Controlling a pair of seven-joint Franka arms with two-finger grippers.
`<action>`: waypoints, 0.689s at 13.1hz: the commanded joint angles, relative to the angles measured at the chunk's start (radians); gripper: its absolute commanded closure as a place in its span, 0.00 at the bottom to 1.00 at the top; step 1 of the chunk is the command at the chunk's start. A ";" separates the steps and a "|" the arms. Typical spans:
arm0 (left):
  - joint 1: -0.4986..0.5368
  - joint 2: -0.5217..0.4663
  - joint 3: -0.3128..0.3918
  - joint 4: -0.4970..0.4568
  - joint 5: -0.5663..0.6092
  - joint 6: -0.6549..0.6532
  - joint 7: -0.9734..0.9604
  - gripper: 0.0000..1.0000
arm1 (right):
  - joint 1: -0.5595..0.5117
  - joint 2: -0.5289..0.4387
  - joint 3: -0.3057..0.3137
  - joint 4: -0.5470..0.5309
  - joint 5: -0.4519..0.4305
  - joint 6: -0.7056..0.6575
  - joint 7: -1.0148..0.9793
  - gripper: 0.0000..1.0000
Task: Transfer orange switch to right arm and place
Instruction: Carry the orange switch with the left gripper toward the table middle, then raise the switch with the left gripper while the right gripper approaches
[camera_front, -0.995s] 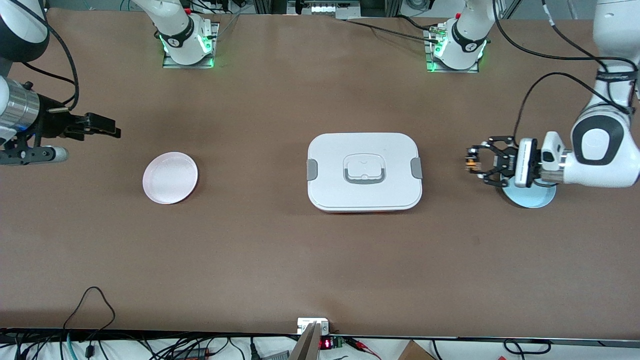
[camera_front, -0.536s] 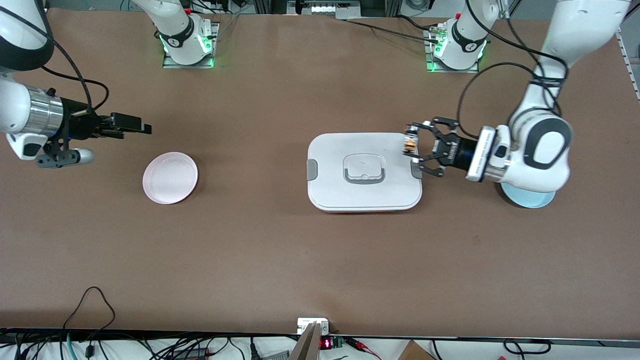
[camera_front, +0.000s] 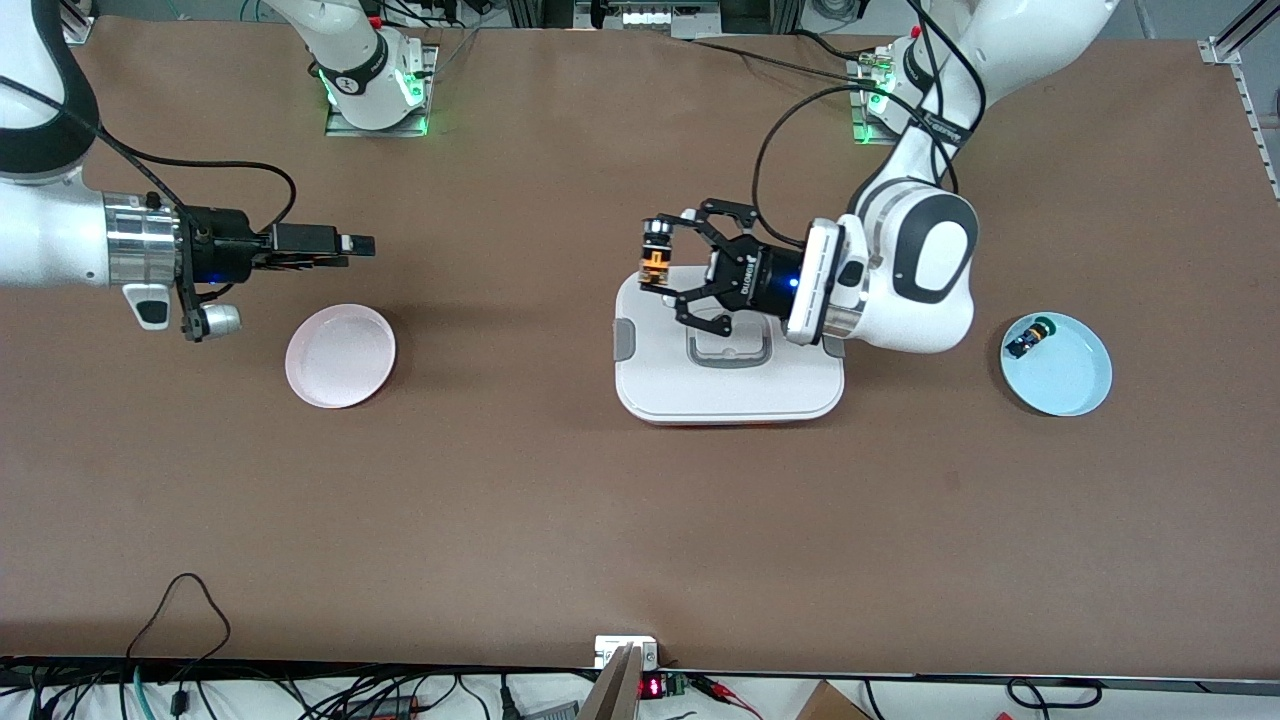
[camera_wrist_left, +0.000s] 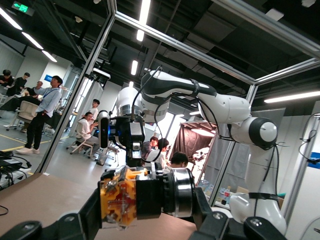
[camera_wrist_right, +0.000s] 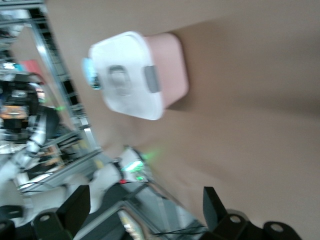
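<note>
My left gripper (camera_front: 655, 262) is shut on the orange switch (camera_front: 654, 264), a small black part with an orange body. It holds the switch in the air over the edge of the white lidded box (camera_front: 730, 385) that faces the right arm's end. In the left wrist view the switch (camera_wrist_left: 120, 196) sits between the black fingers. My right gripper (camera_front: 358, 245), slim and black, is open and empty in the air beside the pink plate (camera_front: 340, 356), pointing toward the left gripper. It also shows in the left wrist view (camera_wrist_left: 132, 142). The right wrist view shows its fingers (camera_wrist_right: 215, 207) wide apart.
A light blue plate (camera_front: 1065, 385) lies toward the left arm's end and holds a small black part with a green end (camera_front: 1028, 340). The white box also shows in the right wrist view (camera_wrist_right: 130, 75). Both arm bases stand along the table's top edge.
My left gripper has carried the orange switch from beside the blue plate to over the white box. My right gripper has moved toward the middle of the table.
</note>
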 joint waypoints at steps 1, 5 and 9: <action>-0.076 0.028 0.004 0.072 -0.024 0.133 -0.009 1.00 | 0.001 0.005 0.000 -0.047 0.158 -0.006 -0.025 0.00; -0.130 0.043 -0.033 0.136 -0.035 0.303 -0.007 1.00 | 0.024 0.025 0.000 -0.050 0.308 -0.016 -0.016 0.00; -0.198 0.076 -0.033 0.191 -0.121 0.383 -0.007 1.00 | 0.029 0.051 0.001 -0.102 0.476 -0.029 -0.025 0.00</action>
